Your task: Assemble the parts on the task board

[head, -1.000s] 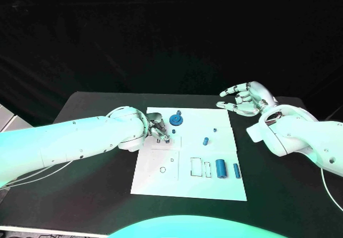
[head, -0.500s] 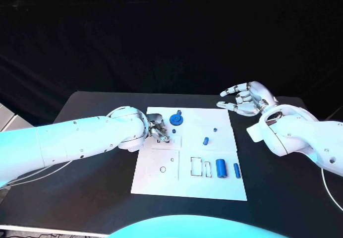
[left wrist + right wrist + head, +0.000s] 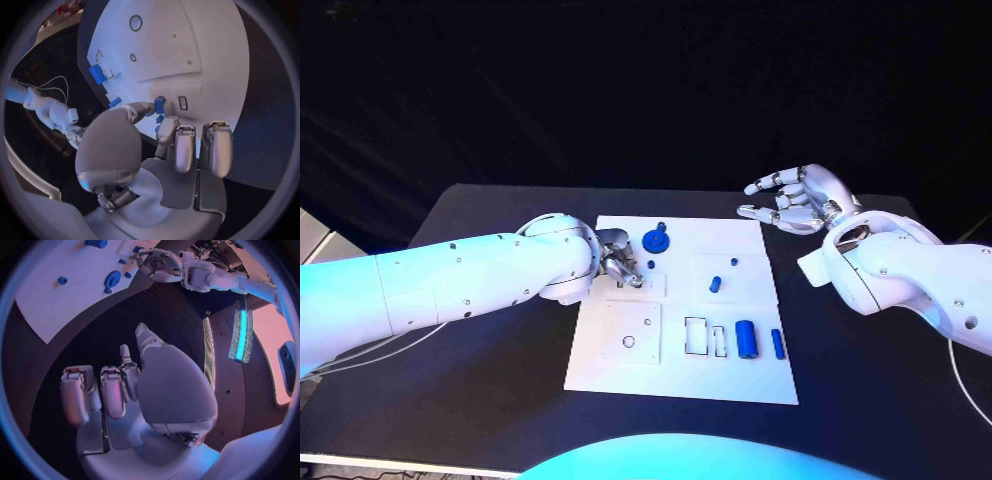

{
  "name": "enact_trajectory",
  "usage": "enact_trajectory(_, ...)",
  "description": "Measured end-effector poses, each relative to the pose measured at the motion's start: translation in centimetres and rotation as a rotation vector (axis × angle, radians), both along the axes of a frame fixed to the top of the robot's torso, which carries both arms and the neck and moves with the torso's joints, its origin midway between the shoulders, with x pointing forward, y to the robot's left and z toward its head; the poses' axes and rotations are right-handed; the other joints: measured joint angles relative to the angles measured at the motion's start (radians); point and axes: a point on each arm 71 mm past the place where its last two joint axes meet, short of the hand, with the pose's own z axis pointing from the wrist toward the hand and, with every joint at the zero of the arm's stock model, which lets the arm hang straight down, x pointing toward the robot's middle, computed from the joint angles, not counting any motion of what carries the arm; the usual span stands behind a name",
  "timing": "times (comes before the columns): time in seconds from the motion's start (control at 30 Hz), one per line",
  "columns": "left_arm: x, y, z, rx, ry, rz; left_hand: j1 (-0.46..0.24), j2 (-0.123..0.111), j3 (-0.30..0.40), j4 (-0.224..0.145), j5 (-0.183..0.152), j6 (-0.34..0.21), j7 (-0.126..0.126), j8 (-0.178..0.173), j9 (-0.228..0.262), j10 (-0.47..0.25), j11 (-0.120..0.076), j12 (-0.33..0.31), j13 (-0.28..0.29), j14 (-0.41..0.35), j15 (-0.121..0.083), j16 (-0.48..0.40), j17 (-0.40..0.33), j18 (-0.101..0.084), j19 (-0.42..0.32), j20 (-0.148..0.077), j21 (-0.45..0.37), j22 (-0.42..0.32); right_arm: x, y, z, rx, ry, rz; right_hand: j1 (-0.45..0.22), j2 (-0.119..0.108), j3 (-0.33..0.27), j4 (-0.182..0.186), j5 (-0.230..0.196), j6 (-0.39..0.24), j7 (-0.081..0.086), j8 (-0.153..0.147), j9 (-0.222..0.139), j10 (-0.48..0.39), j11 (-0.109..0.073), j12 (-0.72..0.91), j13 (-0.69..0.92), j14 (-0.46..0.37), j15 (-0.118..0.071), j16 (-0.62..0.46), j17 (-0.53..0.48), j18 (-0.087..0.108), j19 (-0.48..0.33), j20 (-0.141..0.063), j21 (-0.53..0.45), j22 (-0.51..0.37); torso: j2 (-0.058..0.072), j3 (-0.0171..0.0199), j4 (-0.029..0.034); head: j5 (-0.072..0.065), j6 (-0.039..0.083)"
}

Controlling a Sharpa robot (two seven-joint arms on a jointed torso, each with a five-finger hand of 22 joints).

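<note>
You are looking at a black table [image 3: 488, 400] with the white task board [image 3: 678, 375] lying at its middle. Your robot's left hand [image 3: 615, 262] is reaching over the board's left edge, in the far half, and its fingertips [image 3: 164, 109] are pinching a small blue peg [image 3: 159, 104] above the board surface. The right hand [image 3: 795, 199] is hovering off the board, just beyond its far right corner, holding nothing, its fingers loosely curled and apart.

On the board, a round blue gear-like part [image 3: 655, 241] is sitting near the far edge, just beside the left hand. A blue cylinder [image 3: 746, 339] is lying in the near right part of the board, with a thinner blue pin [image 3: 777, 343] just beside it toward the right edge. A short blue peg [image 3: 714, 284] is standing between the gear-like part and the cylinder.
</note>
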Motion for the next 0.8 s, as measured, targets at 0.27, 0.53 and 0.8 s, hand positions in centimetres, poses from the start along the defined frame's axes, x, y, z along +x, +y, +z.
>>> enact_trajectory(0.27, 0.32, -0.06, -0.04, 0.000, 0.019, 0.000, -0.004, 0.004, 0.000, 0.000, 0.000, 0.007, -0.003, 0.000, 0.003, 0.008, -0.001, 0.000, 0.006, 0.000, 0.000, 0.000, 0.000, 0.000, 0.000, 0.000, 0.000, 0.000, -0.03, 0.01, -0.01, 0.000, 0.002, 0.001, 0.000, 0.000, 0.000, 0.000, 0.000, 0.000, 0.000, 0.000, 0.000, 0.000, 0.000, 0.000, 0.000, 0.000, 0.000, 0.000, 0.000, 0.000, 0.000, 0.000, 0.000, 0.000, 0.000, 0.0006, -0.0008, -0.002, -0.005)
enact_trajectory(0.53, 0.63, -0.15, -0.07, -0.002, 0.039, 0.000, -0.031, 0.014, 0.000, 0.000, 0.000, 0.016, -0.009, 0.001, 0.008, 0.021, -0.006, 0.014, 0.028, 0.001, -0.001, 0.000, 0.000, 0.000, 0.000, 0.000, 0.000, 0.000, -0.03, -0.01, -0.02, -0.001, 0.004, 0.000, 0.000, 0.000, 0.000, 0.000, 0.000, 0.000, 0.000, 0.000, 0.000, 0.000, 0.000, 0.000, 0.000, 0.000, 0.000, 0.000, 0.000, 0.000, 0.000, 0.000, 0.000, 0.000, 0.000, 0.0012, -0.0006, -0.006, -0.007)
enact_trajectory(0.8, 0.79, -0.28, -0.08, -0.007, 0.045, 0.003, -0.051, 0.023, -0.003, -0.003, -0.006, 0.024, -0.012, 0.004, 0.014, 0.031, -0.010, 0.020, 0.042, 0.000, -0.007, 0.000, 0.000, 0.000, 0.000, 0.000, 0.000, 0.000, -0.03, -0.03, -0.04, -0.001, 0.006, -0.001, 0.000, 0.000, 0.000, 0.000, 0.000, 0.000, 0.000, 0.000, 0.000, 0.000, 0.000, 0.000, 0.000, 0.000, 0.000, 0.000, 0.000, 0.000, 0.000, 0.000, 0.000, 0.000, 0.000, 0.0011, -0.0003, -0.008, -0.007)
